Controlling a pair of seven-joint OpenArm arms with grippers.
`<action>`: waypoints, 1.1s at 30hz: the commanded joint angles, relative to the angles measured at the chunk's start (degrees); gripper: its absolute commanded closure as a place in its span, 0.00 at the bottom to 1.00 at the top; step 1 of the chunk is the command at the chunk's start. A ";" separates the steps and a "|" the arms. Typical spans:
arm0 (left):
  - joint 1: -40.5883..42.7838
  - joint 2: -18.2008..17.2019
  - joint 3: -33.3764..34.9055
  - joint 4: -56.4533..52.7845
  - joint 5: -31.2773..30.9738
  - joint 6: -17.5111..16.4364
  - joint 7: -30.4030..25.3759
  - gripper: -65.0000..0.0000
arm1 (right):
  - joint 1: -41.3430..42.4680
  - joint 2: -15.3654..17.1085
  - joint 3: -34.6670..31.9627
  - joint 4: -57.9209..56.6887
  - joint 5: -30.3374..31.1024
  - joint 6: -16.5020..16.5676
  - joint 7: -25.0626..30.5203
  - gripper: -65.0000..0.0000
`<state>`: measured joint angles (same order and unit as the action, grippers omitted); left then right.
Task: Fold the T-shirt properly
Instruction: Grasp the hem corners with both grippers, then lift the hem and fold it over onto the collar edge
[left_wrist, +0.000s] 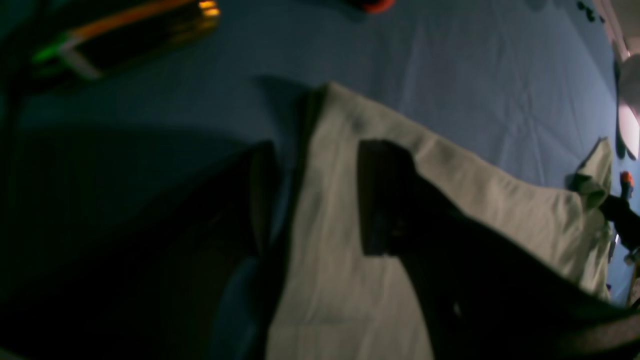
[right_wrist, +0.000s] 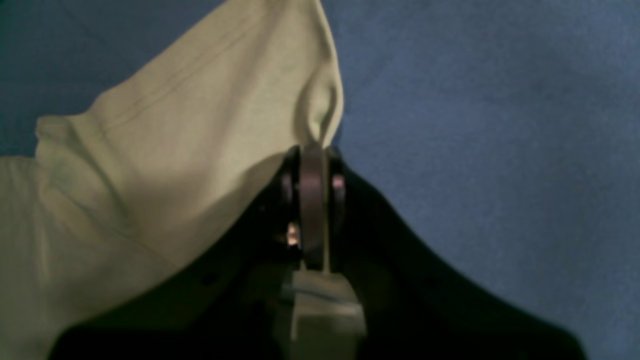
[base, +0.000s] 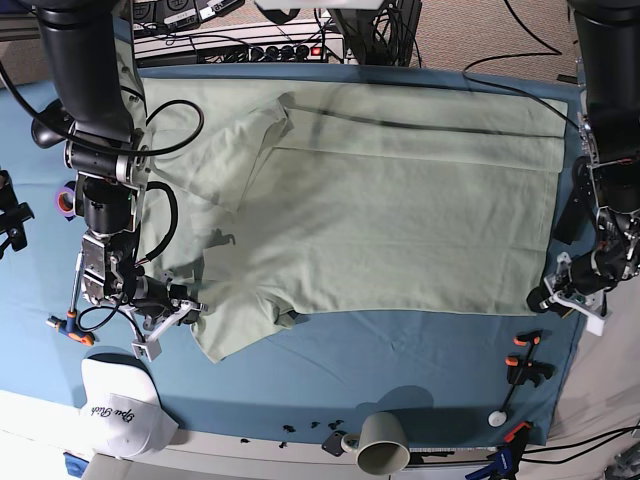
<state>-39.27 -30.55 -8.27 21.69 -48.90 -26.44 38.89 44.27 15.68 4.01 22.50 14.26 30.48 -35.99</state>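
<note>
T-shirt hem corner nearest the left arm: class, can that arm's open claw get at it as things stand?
Probably yes: the left claw hangs open right at the T-shirt hem corner, nothing between.

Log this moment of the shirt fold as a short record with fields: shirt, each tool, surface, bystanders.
shirt: T-shirt spread mostly flat on the blue table cloth, its long top edge folded over, near sleeve bunched
right tool: right tool shut on a pinch of sleeve fabric
left tool: left tool open at the hem corner, one finger over the fabric, no grip seen
bystanders: white cap, cup, clamps along the near edge
</note>
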 joint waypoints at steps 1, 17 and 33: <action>-1.42 -0.26 -0.04 0.57 0.59 0.00 0.52 0.59 | 0.79 0.20 -0.15 0.04 -1.46 -0.33 -2.64 1.00; -1.73 1.62 -0.04 0.59 -1.27 -0.46 -0.07 1.00 | 0.79 0.22 -0.15 0.04 -1.44 -0.31 -2.58 1.00; -1.51 -3.58 -0.26 6.51 -23.10 -13.22 17.68 1.00 | -4.76 0.20 -0.15 25.24 2.32 -0.31 -15.74 1.00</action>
<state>-38.85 -32.67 -8.29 27.24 -70.52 -39.09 57.84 37.10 15.27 3.70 46.96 15.53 29.80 -53.30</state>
